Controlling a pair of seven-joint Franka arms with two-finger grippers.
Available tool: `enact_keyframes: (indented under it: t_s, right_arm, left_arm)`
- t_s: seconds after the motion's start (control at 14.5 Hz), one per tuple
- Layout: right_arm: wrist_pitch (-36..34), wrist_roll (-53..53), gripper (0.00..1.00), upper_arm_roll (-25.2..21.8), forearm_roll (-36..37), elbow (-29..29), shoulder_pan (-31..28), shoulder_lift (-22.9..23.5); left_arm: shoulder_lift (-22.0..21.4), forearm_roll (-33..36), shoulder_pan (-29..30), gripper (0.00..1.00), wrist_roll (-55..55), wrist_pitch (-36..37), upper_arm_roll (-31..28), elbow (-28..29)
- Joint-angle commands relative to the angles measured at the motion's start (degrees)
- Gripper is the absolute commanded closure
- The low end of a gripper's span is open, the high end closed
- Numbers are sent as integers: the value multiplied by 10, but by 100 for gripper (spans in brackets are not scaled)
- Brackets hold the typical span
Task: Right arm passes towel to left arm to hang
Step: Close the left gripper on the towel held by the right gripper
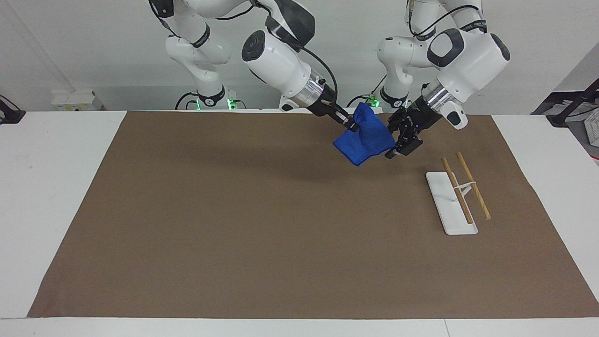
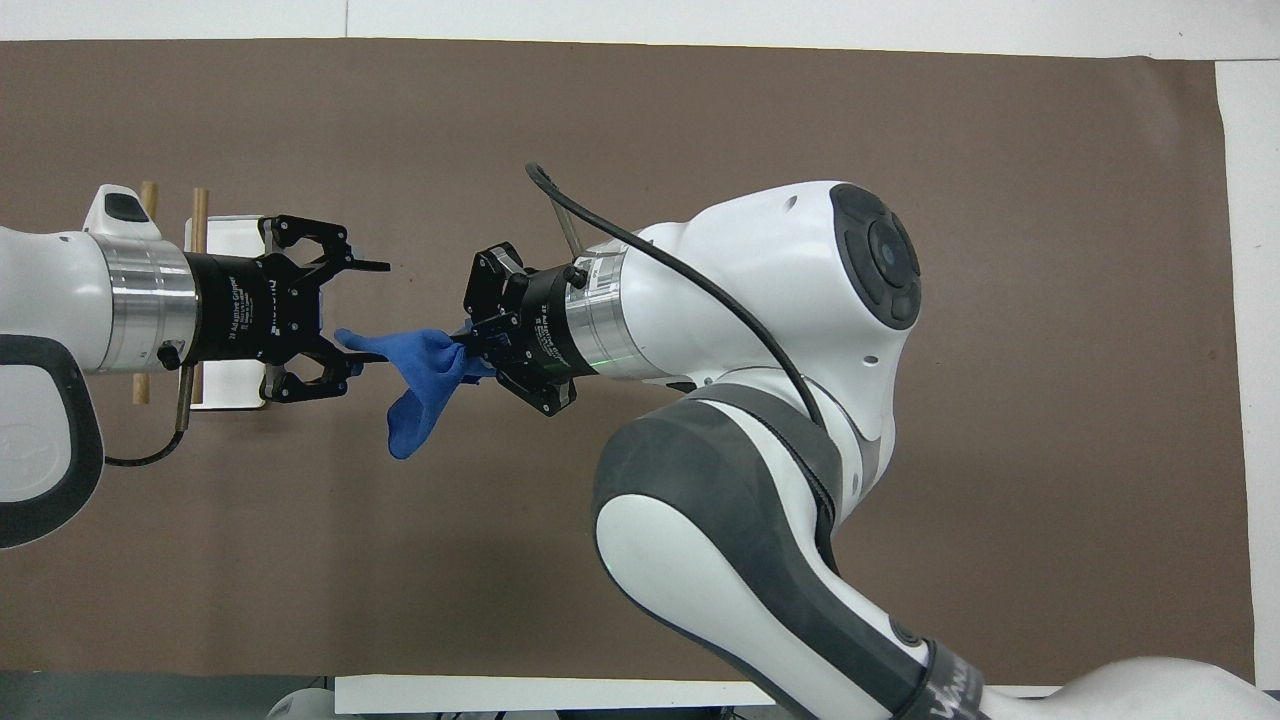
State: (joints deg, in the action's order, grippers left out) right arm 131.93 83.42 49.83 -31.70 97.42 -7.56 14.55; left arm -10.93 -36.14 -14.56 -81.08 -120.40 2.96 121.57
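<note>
The blue towel hangs in the air from my right gripper, which is shut on one bunched edge of it, over the brown mat toward the left arm's end. In the overhead view the towel droops from my right gripper. My left gripper is open and level with the towel. In the overhead view the towel's free corner reaches in between the spread fingers of my left gripper, close to one finger. The two grippers point at each other.
A white rack base with two wooden rods stands at the left arm's end of the brown mat. In the overhead view the left arm covers most of the rack.
</note>
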Motion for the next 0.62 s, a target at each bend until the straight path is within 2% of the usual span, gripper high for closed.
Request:
enact_keyframes:
  t_s: [0.0,0.28,0.55]
  right_arm:
    - [6,3,100,8,-9,-10,-4,12]
    - [6,3,100,8,-8,-10,-4,13]
    - [6,3,100,8,-8,-13,-4,14]
  left_arm:
    - [-10,-10,-12,20,-7,-9,-6,16]
    - [-15,-10,-11,40,-7,-6,-6,26]
    - [-15,-9,-12,89,-8,8,-6,25]
